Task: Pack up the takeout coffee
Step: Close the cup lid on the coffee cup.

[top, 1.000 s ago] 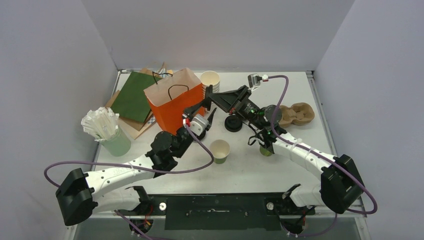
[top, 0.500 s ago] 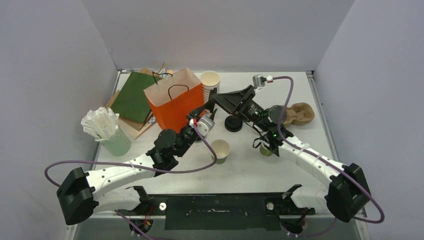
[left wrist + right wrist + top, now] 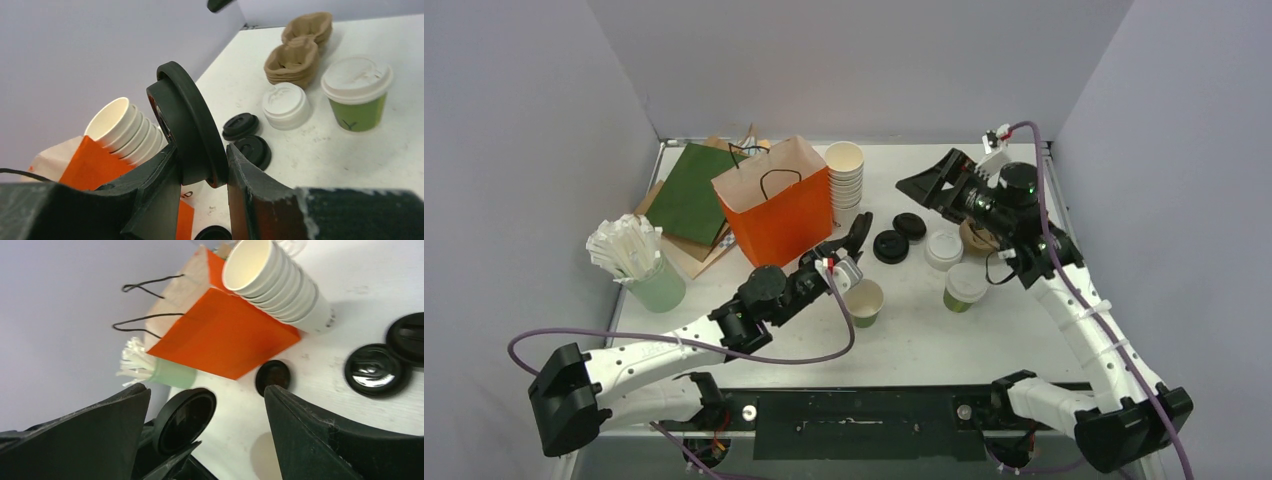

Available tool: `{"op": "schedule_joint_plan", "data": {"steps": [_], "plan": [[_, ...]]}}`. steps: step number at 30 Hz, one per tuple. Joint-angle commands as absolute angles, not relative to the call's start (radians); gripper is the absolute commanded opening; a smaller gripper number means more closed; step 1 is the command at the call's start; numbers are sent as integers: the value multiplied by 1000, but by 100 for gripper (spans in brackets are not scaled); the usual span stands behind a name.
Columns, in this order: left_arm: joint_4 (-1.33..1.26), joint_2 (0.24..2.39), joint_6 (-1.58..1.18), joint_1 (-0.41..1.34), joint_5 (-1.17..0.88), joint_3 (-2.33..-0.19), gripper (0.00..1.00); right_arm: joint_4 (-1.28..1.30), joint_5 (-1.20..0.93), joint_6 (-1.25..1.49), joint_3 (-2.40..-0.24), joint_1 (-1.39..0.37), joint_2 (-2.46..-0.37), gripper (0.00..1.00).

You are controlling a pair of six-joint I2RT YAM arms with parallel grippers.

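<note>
The step in hand looked like lidding, not packing. The left gripper (image 3: 202,170) had closed narrowly on a black lid (image 3: 187,125), which stood on edge between its fingers. The gripper hung just behind and above the open cup (image 3: 863,300), a green paper cup with no lid that sat near the middle of the table. The right gripper (image 3: 207,392) was raised over the far right of the table, with its fingers spread wide and nothing between them. One capped cup (image 3: 965,287), green with a white lid, stood upright on the table to the right of the open cup and apart from it. A loose white lid (image 3: 943,248) lay just behind the capped cup. The brown cup carrier (image 3: 300,55) sat further back, and the orange bag (image 3: 774,215) stood open to the left, beside a stack of white cups (image 3: 844,175). No cup sat in the carrier, and the bag's inside could not be seen. The next move probably called for turning the black lid flat, centring it over the open cup's rim and pressing it down evenly. The light cup could tip or slide under that push, so the free right gripper might need to steady it.
</note>
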State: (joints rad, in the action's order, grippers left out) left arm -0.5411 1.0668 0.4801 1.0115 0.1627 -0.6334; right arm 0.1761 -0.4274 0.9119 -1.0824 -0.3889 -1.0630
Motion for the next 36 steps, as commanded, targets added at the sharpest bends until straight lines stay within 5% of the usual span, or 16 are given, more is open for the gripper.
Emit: {"op": "schedule_joint_plan", "data": {"steps": [1, 18, 28, 36], "plan": [[-368, 1033, 498, 1053, 123, -676, 19, 639, -569, 676, -1336, -307, -1187, 88], [-217, 1293, 896, 1289, 620, -817, 19, 860, -507, 693, -1432, -359, -1251, 81], [-223, 1344, 1099, 1388, 812, -857, 20, 858, -375, 459, -1478, -519, -1295, 54], [-306, 1383, 1271, 1427, 959, -813, 19, 860, -372, 347, -1475, -529, -1302, 52]]}}
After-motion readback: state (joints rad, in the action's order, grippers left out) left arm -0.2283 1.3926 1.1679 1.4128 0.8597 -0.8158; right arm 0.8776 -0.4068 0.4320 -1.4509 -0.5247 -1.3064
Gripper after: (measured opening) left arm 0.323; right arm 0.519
